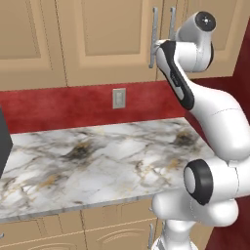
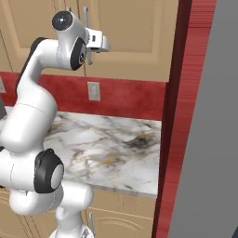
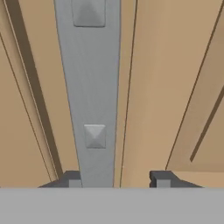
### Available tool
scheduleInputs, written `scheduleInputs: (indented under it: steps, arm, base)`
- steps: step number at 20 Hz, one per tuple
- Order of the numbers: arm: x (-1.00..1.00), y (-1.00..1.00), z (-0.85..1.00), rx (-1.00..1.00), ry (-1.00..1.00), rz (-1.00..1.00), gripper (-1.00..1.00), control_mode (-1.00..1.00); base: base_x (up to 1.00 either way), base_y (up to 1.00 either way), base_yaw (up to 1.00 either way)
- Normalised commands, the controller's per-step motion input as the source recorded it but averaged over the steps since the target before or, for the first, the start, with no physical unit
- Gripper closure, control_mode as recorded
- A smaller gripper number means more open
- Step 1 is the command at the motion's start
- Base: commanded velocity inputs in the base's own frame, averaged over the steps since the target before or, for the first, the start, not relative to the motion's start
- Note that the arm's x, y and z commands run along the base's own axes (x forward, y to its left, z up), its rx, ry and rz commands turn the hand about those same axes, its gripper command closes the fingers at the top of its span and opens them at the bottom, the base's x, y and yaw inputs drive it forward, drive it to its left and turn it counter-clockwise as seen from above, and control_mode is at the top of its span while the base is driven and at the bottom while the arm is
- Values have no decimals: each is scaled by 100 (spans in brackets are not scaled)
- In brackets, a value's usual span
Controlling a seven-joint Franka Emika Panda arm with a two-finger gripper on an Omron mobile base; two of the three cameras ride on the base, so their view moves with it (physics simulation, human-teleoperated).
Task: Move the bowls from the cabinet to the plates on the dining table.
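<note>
Reaching up at the cabinet (image 1: 97,39), the pincer (image 3: 118,180) straddles the silver bar handle (image 3: 92,100), which lies between its tips but nearer one of them; jaws part-way, can't tell if clamped on it yet. Doors look shut, so bowls presumably inside, unseen. Marble worktop (image 1: 97,161) sits well below pincer. Progress approx nil: door to open, both bowls to fetch & set on plates.
</note>
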Motion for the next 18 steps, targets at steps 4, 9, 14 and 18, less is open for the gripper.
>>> scheduleInputs:
  steps: [4, 9, 14, 18]
  arm:
    - [5, 4, -18, 5, -4, 1, 100, -100]
    - [-45, -12, 0, 4, -3, -3, 100, -100]
    - [-57, -23, 0, 7, 0, -2, 100, -100]
    - [-62, -39, 0, 6, 0, 0, 100, -100]
  base:
    - [0, 0, 0]
    - [0, 0, 0]
    - [0, 0, 0]
    - [0, 0, 0]
